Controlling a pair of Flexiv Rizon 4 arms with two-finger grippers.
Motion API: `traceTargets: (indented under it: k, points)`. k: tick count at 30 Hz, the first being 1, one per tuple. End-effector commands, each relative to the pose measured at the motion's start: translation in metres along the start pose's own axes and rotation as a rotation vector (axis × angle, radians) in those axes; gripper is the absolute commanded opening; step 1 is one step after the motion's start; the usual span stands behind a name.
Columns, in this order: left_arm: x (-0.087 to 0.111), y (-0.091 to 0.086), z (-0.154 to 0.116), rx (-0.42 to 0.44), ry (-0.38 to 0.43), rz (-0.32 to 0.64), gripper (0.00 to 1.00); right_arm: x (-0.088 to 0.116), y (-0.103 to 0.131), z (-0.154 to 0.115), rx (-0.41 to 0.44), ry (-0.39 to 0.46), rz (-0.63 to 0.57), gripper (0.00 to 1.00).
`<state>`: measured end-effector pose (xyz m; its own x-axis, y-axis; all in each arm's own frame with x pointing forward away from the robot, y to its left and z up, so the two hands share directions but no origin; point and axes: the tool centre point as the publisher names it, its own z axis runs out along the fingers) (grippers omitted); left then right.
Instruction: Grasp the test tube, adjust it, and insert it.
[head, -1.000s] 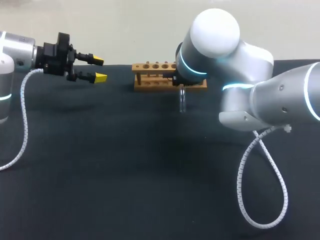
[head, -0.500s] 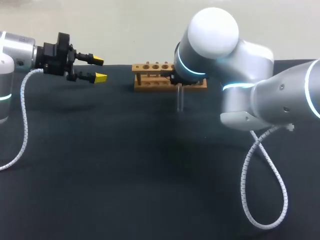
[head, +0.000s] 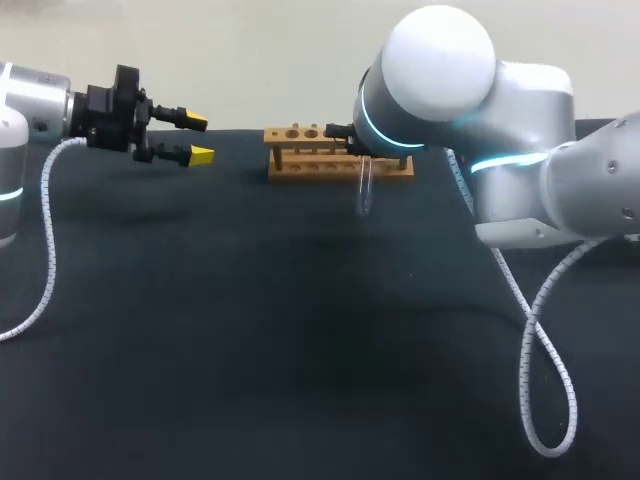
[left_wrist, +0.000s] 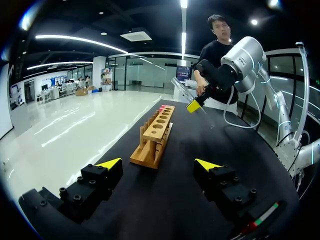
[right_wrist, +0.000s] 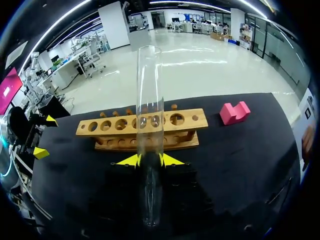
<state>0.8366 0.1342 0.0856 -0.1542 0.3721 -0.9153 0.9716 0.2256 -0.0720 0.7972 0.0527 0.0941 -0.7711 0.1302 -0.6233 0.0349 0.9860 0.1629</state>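
In the head view the right arm hides the right hand and the top of the test tube. The wrist view shows the hand's yellow tips clamped on the tube, which is held tilted just before the wooden rack. The black worktop also bears a pink block. Far off, the left hand hovers with its fingers wide apart. Since a second ago the right elbow has swung rightward, and the tube has been lifted.

Your right arm swung toward the table's right edge, test tube in your right gripper raised slightly toward the rack, cable loop dragged rightward.
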Motion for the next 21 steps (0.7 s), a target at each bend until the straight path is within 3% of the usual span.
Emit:
traceTargets:
  k: [1,21]
  points:
    - [0.001,-0.002,0.0,-0.006,-0.003,0.003,1.0,0.002,-0.005,-0.018,0.002,-0.089,0.004,0.0]
    - [0.001,-0.002,0.0,-0.006,-0.003,0.003,1.0,-0.004,-0.004,-0.032,-0.004,-0.121,0.008,0.0]
